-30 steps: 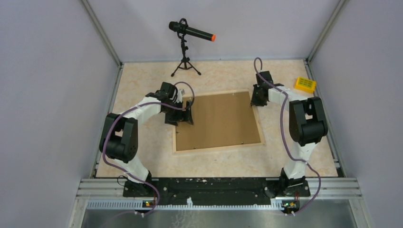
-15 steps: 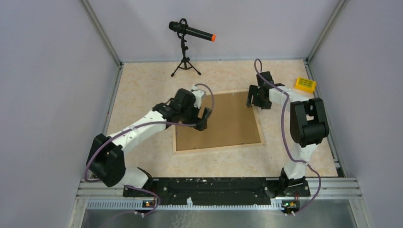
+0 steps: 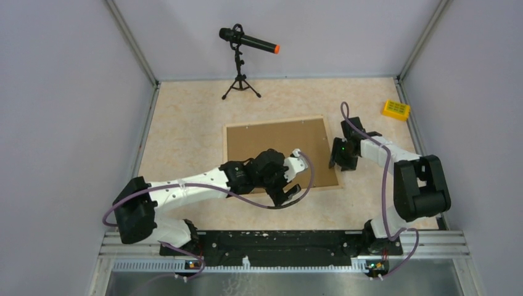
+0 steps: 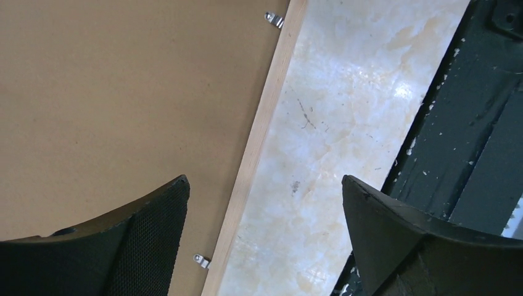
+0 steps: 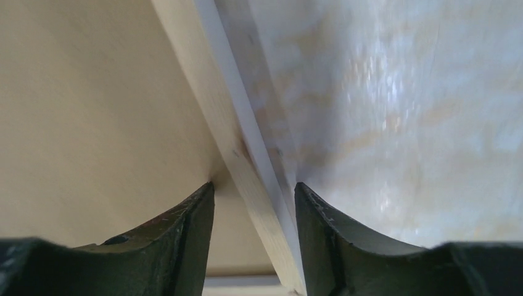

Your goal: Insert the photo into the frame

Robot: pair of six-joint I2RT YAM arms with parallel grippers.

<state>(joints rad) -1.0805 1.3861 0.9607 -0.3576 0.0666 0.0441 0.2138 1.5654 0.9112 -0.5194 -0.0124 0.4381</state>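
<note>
The pale wood frame (image 3: 274,121) lies face down on the table, with the brown backing board (image 3: 277,143) filling it. The photo is not visible. My left gripper (image 3: 288,185) is open over the frame's near rail. In the left wrist view (image 4: 264,179) one finger is over the board and the other over the table, with the rail (image 4: 262,132) between them. My right gripper (image 3: 340,161) is at the frame's right rail. In the right wrist view (image 5: 254,185) its narrowly open jaws straddle the rail (image 5: 206,86), low and close.
A microphone on a tripod (image 3: 239,61) stands at the back. A yellow block (image 3: 395,109) lies at the far right. The black base rail (image 3: 277,237) runs along the near edge and also shows in the left wrist view (image 4: 481,123). Small metal clips (image 4: 273,18) hold the board.
My left arm has swung from the frame's left edge across the board to its near rail. My right gripper has moved from the far right corner down the right rail toward me.
</note>
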